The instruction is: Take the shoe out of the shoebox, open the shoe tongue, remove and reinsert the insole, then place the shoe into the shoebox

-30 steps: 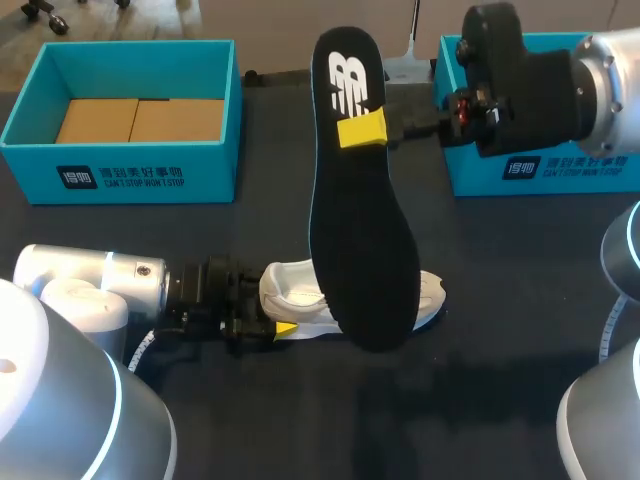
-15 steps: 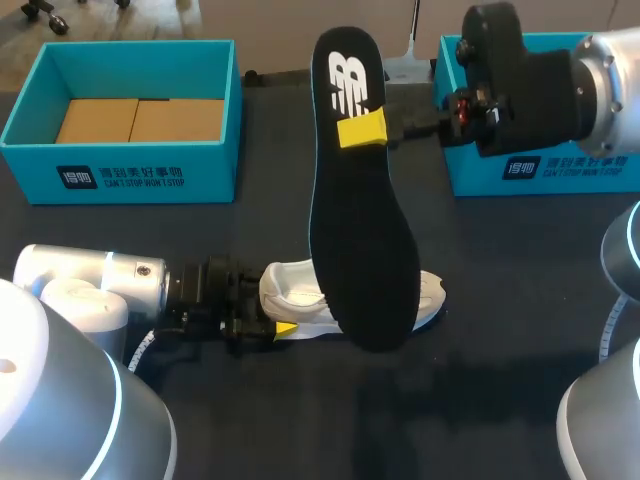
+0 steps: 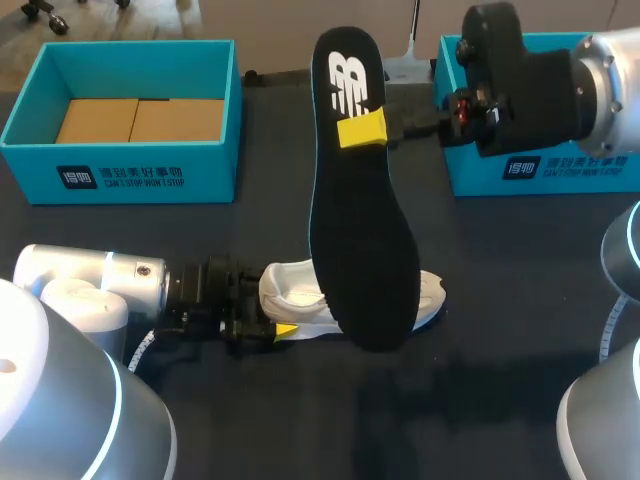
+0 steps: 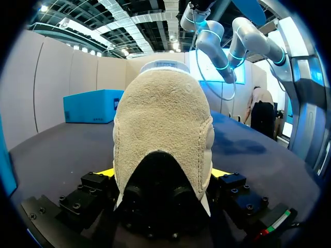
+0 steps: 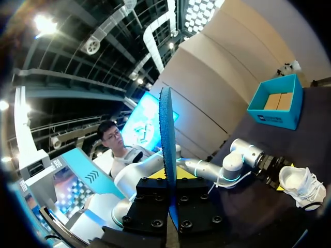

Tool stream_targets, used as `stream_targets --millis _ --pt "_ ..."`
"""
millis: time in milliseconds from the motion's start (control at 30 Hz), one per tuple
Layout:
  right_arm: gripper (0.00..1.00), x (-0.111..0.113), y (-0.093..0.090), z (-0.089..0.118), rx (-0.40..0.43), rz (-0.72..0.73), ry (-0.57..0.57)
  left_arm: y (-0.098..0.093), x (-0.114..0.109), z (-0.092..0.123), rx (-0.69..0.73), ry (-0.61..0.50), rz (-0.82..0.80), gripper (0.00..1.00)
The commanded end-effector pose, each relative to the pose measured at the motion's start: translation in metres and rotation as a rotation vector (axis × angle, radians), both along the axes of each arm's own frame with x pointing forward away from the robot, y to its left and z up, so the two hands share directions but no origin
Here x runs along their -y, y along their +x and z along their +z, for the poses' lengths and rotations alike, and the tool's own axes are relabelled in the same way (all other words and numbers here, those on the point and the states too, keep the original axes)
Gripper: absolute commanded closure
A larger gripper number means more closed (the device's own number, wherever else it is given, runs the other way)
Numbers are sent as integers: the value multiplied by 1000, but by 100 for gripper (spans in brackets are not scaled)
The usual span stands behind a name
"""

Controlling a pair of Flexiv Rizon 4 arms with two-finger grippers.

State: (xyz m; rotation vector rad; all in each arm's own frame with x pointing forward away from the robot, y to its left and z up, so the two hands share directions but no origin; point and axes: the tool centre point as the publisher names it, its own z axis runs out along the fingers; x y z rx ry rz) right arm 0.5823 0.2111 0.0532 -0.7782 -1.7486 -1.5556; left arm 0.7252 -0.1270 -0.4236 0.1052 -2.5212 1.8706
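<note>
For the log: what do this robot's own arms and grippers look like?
The left arm and right arm are rounded silver-white tubes with thin glowing light-blue rings at the joints. Each ends in a black wrist section. The left gripper and right gripper are boxy black blocks studded with small screws, with bright yellow fingertips.

left shoebox (image 3: 120,178) front: dark logo and text | right shoebox (image 3: 560,170): same | insole (image 3: 350,82) heel: white logo
</note>
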Motion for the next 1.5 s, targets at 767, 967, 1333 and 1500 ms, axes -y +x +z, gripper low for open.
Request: stream_targets --millis 767,967,1333,1500 --pt "100 -4 2 0 -1 1 -1 -8 -42 30 31 261 47 0" --pt "100 -4 2 0 -1 1 -1 -2 -50 47 42 327 30 0" --pt "100 -4 2 0 -1 1 -1 3 -59 70 0 381 -4 0" --pt "100 -4 2 0 -1 1 -1 3 -59 70 0 381 -4 0"
